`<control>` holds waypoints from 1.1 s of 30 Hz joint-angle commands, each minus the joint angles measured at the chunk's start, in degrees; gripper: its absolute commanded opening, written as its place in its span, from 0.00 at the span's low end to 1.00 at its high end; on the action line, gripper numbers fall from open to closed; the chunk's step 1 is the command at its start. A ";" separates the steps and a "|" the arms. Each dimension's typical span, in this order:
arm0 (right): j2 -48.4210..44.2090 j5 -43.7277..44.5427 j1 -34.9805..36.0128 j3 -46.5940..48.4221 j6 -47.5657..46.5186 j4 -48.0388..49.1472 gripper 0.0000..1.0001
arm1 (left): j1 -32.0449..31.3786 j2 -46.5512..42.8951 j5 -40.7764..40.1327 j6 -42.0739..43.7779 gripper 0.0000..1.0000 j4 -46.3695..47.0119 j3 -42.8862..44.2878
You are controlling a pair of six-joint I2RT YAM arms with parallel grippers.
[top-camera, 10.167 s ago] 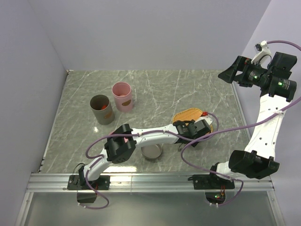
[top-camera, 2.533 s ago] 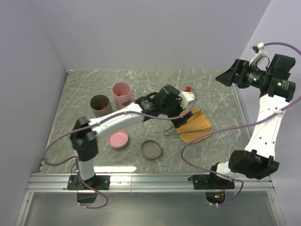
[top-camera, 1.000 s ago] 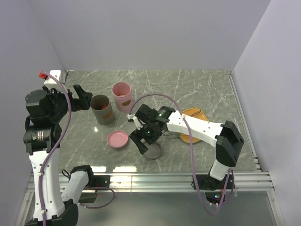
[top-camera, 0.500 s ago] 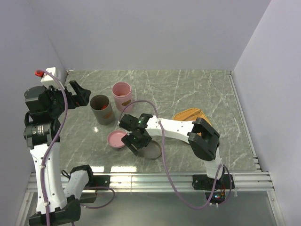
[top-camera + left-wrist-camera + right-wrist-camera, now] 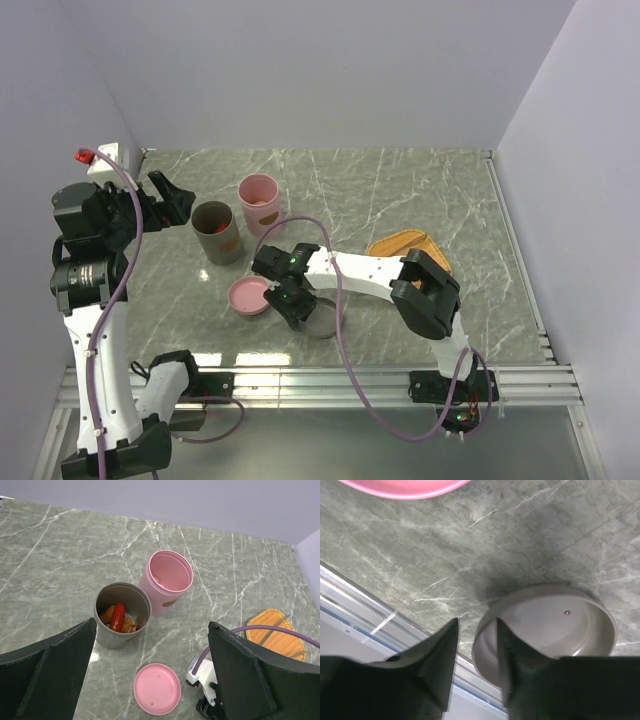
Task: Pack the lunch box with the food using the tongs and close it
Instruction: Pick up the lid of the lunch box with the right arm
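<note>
Showing my right gripper (image 5: 476,626) half-wide astride the rim of the grey lid (image 5: 555,625) — which lies near the front edge of the table (image 5: 400,190), just beside the pink lid (image 5: 250,296) — not yet clamped; I judge the grey lid light, stiff and slick, best pinched at that thin rim; left gripper (image 5: 170,198) wide open, empty.

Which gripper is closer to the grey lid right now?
Right. The right gripper straddles the rim of the grey lid; the left gripper hangs raised far to the left, well away.

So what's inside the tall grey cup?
The tall grey cup holds a red strip and orange chunks; its near wall hides whatever lies lower.
</note>
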 commanded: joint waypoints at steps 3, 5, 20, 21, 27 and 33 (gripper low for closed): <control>0.01 0.67 -0.20 1.41 0.48 -0.13 0.30 | 0.30 0.16 2.09 -1.62 0.99 -0.11 2.27; -0.34 1.02 -0.46 1.67 0.13 -0.21 0.22 | 0.38 -0.01 2.35 -1.89 0.99 -0.02 2.18; -16.24 -5.02 -6.87 1.05 -6.29 1.72 0.00 | 0.47 0.07 11.82 -2.85 0.99 1.12 2.09; -16.95 -6.34 -9.58 0.88 -6.47 1.81 0.00 | 0.47 -0.19 13.15 -3.12 0.99 1.82 1.57; -22.13 -23.47 -21.09 -0.26 -8.49 4.52 0.00 | 0.47 -2.73 21.40 -8.38 0.99 10.78 -3.52; -28.11 -40.69 -31.21 -1.32 -3.32 15.66 0.00 | 0.47 -7.12 29.59 -23.72 0.97 31.49 -13.43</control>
